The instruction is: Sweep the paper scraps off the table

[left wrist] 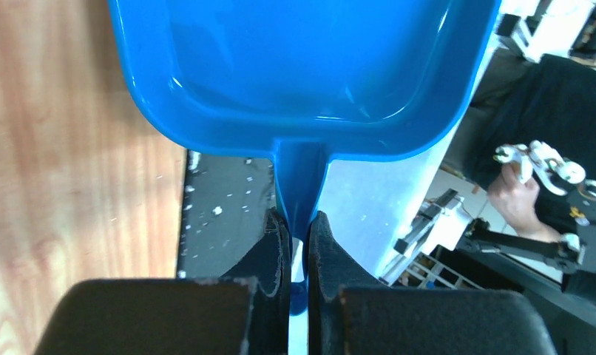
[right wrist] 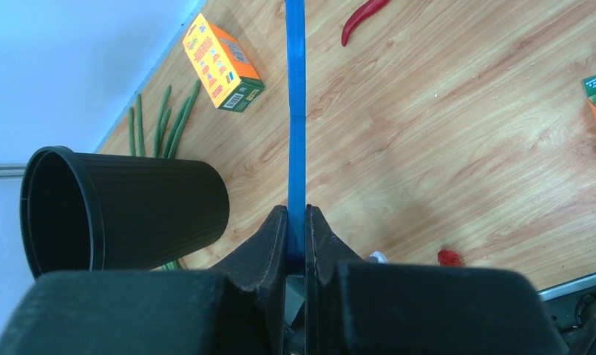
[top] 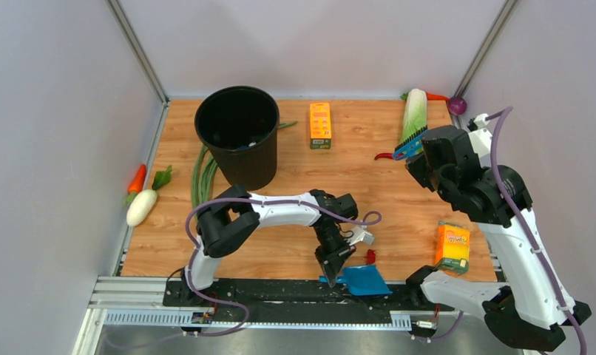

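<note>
Left tool was pinched shut on the handle of the blue dustpan at the near edge of the worktop. One red paper scrap lay just beside the pan. Right tool, above the right side, gripped a thin blue brush.

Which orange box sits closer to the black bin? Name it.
The orange box at the far edge, just right of the black bin; the other box lies at the near right.
</note>
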